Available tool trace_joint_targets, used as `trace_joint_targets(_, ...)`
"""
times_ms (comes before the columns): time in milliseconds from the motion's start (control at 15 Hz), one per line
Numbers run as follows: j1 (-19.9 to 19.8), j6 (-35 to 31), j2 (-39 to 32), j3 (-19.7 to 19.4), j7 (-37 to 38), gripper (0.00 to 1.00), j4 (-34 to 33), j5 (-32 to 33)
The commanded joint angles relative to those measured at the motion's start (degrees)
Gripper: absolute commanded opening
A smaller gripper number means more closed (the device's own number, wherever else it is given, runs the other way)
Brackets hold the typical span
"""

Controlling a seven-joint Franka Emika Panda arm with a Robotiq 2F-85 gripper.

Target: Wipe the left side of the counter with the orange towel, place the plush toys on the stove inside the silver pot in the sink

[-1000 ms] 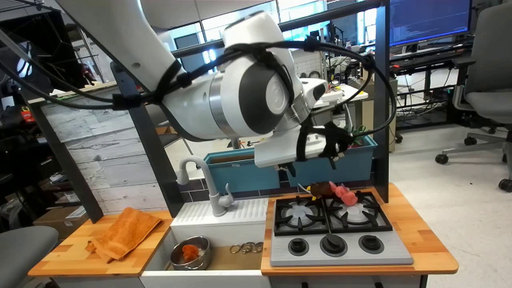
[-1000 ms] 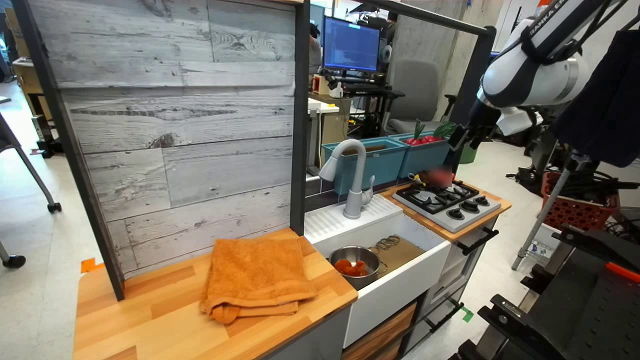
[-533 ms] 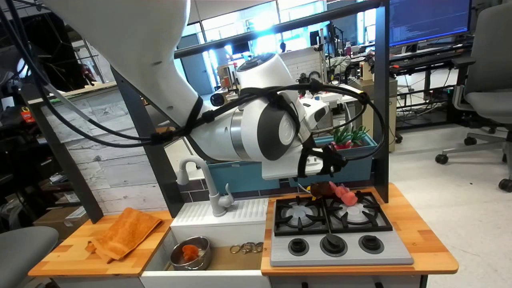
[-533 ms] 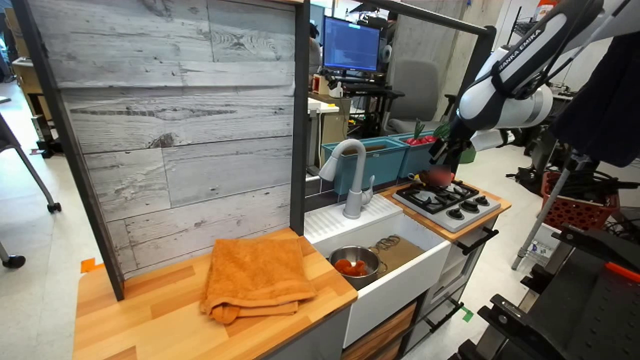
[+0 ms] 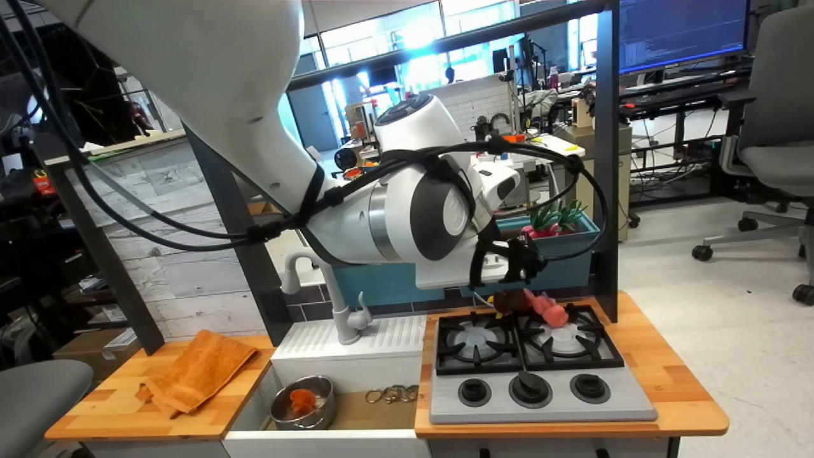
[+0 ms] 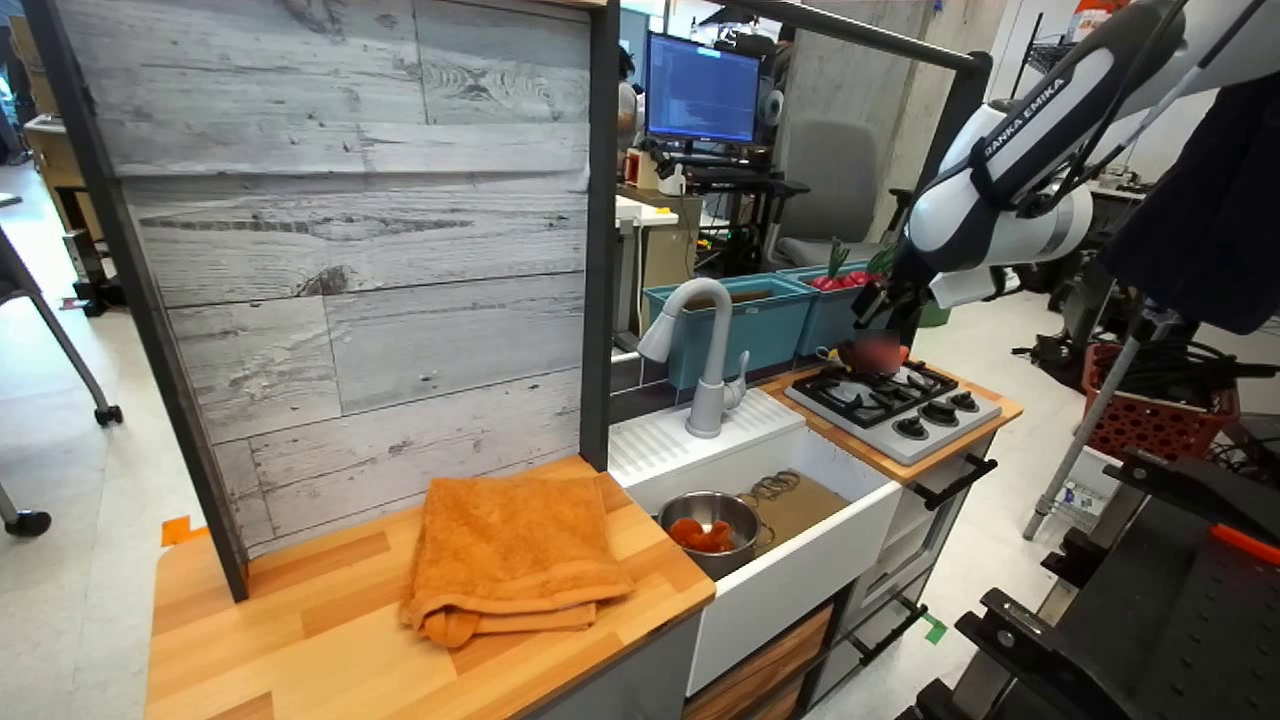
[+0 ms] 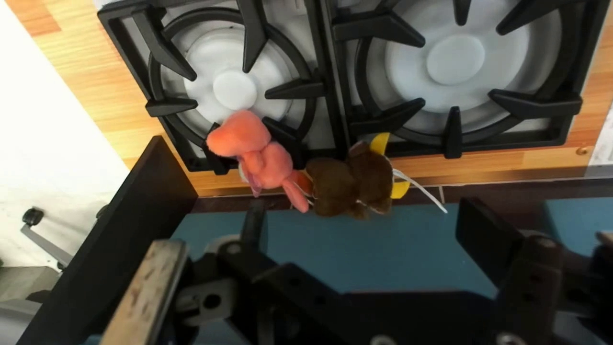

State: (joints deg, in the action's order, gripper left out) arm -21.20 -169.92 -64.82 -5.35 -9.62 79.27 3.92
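In the wrist view, a coral-pink plush toy (image 7: pixel 275 165) and a brown plush toy (image 7: pixel 335 184) with yellow parts lie touching along the stove's back edge. My gripper (image 7: pixel 362 211) stands open above and behind them; nothing is between its fingers, and the teal planter shows through the gap. In an exterior view its fingers (image 6: pixel 868 306) point down above the toys. The stove (image 5: pixel 496 412) is on the right counter. An orange plush piece (image 6: pixel 700 537) sits inside the silver pot (image 5: pixel 326 412) in the sink (image 6: pixel 790 595). The orange towel (image 6: pixel 515 550) lies folded on the left counter (image 6: pixel 330 655).
Teal planters (image 5: pixel 381 286) stand just behind the stove and sink. A black post (image 5: pixel 607 191) rises at the stove's back right corner. The grey faucet (image 6: pixel 708 400) arches behind the sink, where metal rings (image 5: pixel 397 393) lie beside the pot. A wood panel (image 6: pixel 350 310) backs the left counter.
The arm has come down and forward, bringing the open gripper lower over the stove's back edge; it slowed in the last half second. Toys, towel and pot have not moved.
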Motion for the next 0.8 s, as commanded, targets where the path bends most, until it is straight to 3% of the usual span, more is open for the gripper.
trace_joint_targets(0,6.22,2.79,-8.43,-6.94,8.41,1.0,-11.27,-1.33)
trace_joint_targets(267,9.9,7.17,-15.6,-12.15,16.49,1.0,-20.93,-1.09)
trace_joint_targets(533,9.7,14.05,-21.82,-14.25,21.2,1.0,-31.04,-0.3)
trace_joint_targets(600,9.29,15.28,-23.04,-14.65,21.93,0.95,-33.1,-0.23)
trace_joint_targets(667,8.95,16.53,-24.09,-15.08,22.53,0.74,-34.97,-0.15)
trace_joint_targets(733,8.7,17.74,-25.11,-15.63,23.33,0.71,-36.76,-0.08)
